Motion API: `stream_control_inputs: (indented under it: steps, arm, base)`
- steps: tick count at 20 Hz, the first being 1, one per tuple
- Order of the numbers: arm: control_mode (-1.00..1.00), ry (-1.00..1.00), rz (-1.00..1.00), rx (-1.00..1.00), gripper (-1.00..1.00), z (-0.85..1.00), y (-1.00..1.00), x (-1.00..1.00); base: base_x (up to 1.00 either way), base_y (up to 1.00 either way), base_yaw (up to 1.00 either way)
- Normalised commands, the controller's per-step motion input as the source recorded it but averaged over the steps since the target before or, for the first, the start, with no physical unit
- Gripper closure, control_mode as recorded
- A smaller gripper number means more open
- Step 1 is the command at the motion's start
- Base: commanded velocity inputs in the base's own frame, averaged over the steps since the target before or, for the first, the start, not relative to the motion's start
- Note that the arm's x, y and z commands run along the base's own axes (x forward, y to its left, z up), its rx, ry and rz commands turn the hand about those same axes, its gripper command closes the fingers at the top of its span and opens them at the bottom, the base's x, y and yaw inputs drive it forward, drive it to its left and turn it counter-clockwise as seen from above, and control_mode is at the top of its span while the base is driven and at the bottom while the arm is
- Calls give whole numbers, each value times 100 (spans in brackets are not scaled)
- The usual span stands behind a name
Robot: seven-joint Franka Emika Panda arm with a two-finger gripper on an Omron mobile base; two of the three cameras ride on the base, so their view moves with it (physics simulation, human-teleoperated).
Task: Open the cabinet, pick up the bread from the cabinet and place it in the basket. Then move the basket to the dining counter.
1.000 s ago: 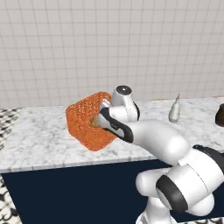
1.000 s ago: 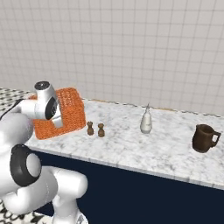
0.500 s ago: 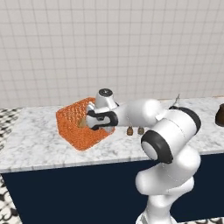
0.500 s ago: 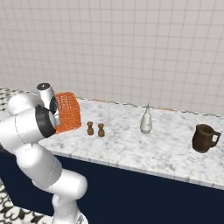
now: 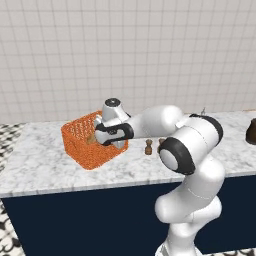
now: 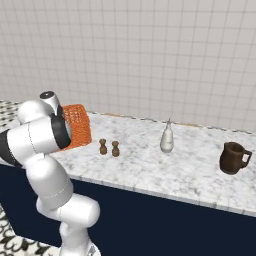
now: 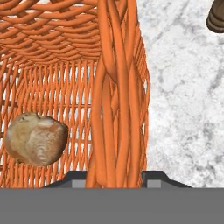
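Note:
The orange woven basket (image 5: 90, 144) stands level on the dining counter (image 5: 37, 170), a marble top over a navy panel, near its left end. My gripper (image 5: 113, 142) reaches down over the basket's right wall. In the hand view the thick braided rim (image 7: 114, 109) runs straight between my two fingertips, and the gripper (image 7: 114, 178) is shut on it. The tan-brown bread (image 7: 36, 139) lies on the basket's floor, left of the gripped wall. From the right base view my own arm covers most of the basket (image 6: 78, 126).
Two small brown shakers (image 6: 103, 146) (image 6: 115, 148) stand just right of the basket. Farther right are a white bottle (image 6: 167, 138) and a brown mug (image 6: 233, 158). A tiled wall backs the counter, and its front edge drops to the navy panel (image 6: 165, 225).
My arm has swung left and stretched out, carrying the basket with it. The basket was tilted and raised; now it sits level and lower on the marble.

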Motion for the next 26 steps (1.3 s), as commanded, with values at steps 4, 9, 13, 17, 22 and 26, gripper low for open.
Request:
stream_control_inputs:
  steps: [4, 9, 13, 17, 22, 26]
  arm:
    - [-100, 2, 0, 0, -100, -24, 0, 0]
    - [-100, -12, 0, 5, -100, 17, 0, -9]
    - [-100, -15, 7, 0, -100, 39, -1, -17]
    - [-100, -13, 2, 1, -100, 94, 0, -36]
    - [-100, -3, 1, 0, -100, 99, -31, -61]
    - [-100, 0, 4, -4, -100, 74, -60, -75]
  base:
    - [0, 0, 0]
    - [0, 0, 0]
    - [0, 0, 0]
    - [0, 0, 0]
    - [0, 0, 0]
    - [0, 0, 0]
